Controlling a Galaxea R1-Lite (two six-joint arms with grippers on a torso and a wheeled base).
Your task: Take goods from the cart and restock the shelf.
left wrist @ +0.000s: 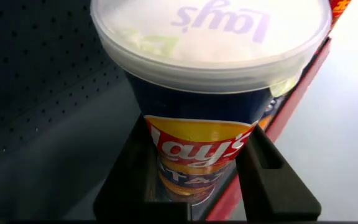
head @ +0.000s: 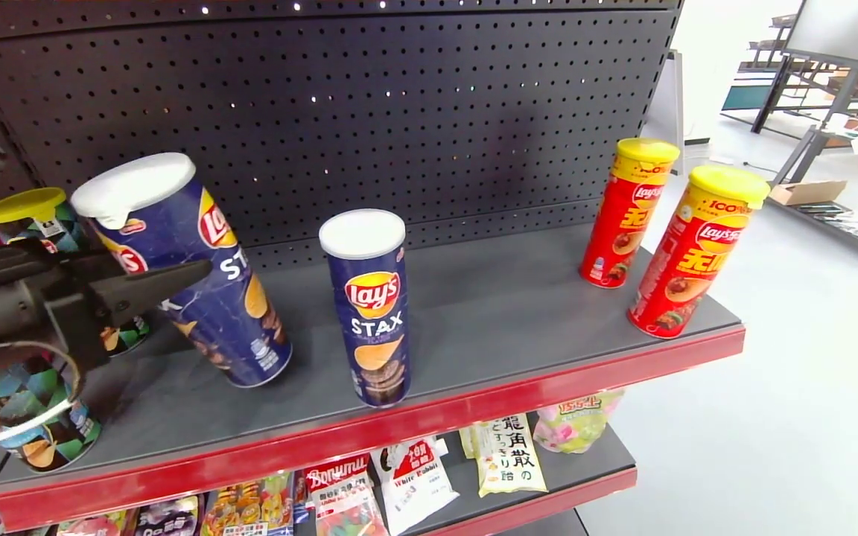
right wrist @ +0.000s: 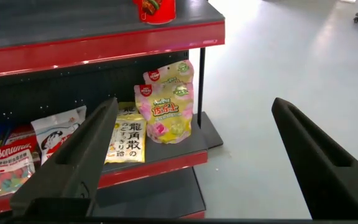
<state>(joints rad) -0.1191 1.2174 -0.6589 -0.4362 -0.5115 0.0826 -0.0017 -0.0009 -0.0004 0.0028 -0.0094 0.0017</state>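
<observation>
Head view: blue chip can (head: 198, 275), white lid, tilted, base above the grey shelf (head: 511, 313), pinched between the fingers of the left gripper (left wrist: 197, 183). Second blue can (head: 369, 305) upright just beside it, near the front edge. Two red cans (head: 626, 212), yellow lids, upright at the shelf's right end. Right gripper (right wrist: 196, 106) spread wide, holding nothing, facing candy bags (right wrist: 166, 106) on the lower shelf.

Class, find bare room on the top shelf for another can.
Free: the shelf between the standing blue can and the two red cans. Crowded: the left end, where the left gripper holds a tilted blue can beside patterned cans.
</observation>
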